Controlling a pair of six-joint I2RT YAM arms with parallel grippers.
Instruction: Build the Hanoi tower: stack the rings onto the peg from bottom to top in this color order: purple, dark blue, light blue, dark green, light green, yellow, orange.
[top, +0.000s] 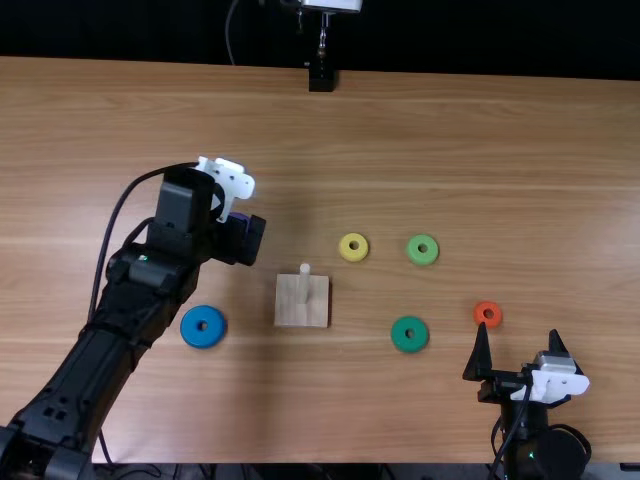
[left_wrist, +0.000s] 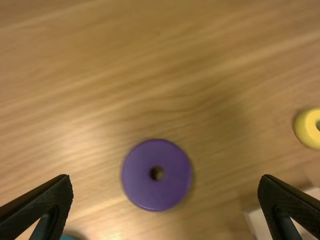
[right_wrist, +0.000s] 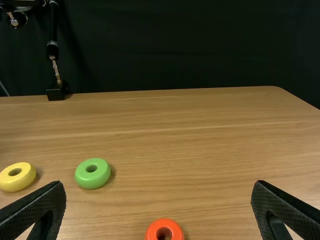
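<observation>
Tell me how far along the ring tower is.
Nothing is stacked: the peg is bare. Nothing is gripped: the left end effector hangs open above the purple ring. That ring and the blue, dark green, light green, yellow and orange ones lie loose, left to stack.

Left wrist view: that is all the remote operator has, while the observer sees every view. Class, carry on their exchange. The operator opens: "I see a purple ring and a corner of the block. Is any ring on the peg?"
Observer: No, the peg is bare.
Operator: Which ring lies nearest the right gripper?
Observer: The orange ring, just in front of one of its fingertips in the top view.
Operator: Is there a ring between that one and the block?
Observer: Yes, the dark green ring lies flat on the table there.
</observation>
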